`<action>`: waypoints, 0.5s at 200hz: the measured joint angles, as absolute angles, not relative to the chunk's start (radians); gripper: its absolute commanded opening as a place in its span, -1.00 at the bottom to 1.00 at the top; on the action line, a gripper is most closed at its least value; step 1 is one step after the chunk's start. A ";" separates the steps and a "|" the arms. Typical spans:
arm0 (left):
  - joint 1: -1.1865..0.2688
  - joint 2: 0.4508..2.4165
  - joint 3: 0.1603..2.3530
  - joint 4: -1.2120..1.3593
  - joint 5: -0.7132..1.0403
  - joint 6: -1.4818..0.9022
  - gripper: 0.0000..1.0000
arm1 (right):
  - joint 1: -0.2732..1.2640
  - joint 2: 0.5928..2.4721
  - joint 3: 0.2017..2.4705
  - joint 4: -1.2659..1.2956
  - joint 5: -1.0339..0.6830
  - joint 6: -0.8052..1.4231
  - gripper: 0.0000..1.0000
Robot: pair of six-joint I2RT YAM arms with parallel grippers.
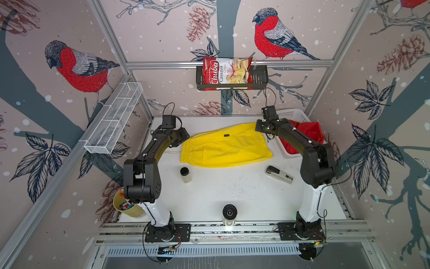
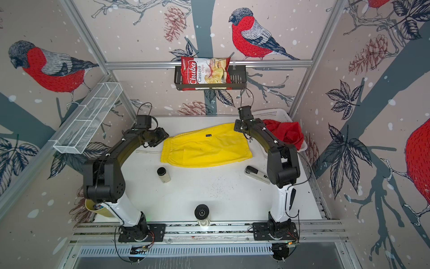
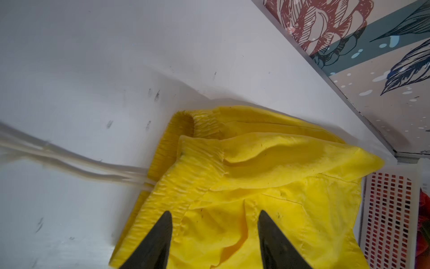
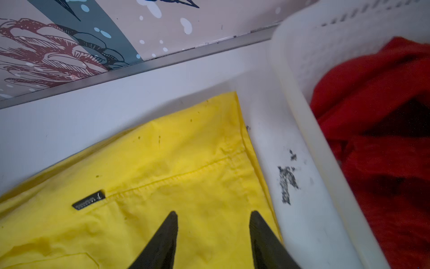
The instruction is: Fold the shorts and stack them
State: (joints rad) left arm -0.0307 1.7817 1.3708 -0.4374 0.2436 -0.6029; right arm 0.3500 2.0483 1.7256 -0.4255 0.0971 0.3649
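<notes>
The yellow shorts [image 1: 225, 148] [image 2: 206, 149] lie folded flat at the back middle of the table, waistband to the left, a small black logo on top. My left gripper [image 3: 215, 212] hovers open over the waistband end of the yellow shorts [image 3: 267, 172], with nothing between its fingers. Above the leg-hem corner of the yellow shorts [image 4: 162, 167], beside the basket, my right gripper [image 4: 213, 212] is also open and empty. The red shorts [image 1: 310, 132] [image 2: 287, 132] [image 4: 377, 130] lie crumpled in the white basket [image 4: 300, 97] at the back right.
A white drawstring [image 3: 69, 158] trails left from the waistband. A small jar [image 1: 186, 175] stands in front of the yellow shorts and a stapler [image 1: 279, 175] lies at the right. A yellow cup of pens [image 1: 129, 208] sits front left. The back wall is close behind.
</notes>
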 measured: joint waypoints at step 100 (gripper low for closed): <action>-0.060 2.184 1.655 -0.400 0.239 -0.628 -0.02 | 0.285 2.513 2.111 -0.344 -0.060 0.367 0.00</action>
State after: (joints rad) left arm -0.0597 2.1841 1.6550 -0.3996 0.2390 -0.6281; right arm 0.2852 2.5126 2.1109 -0.3435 -0.0597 0.3668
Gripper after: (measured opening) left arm 0.499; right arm 0.500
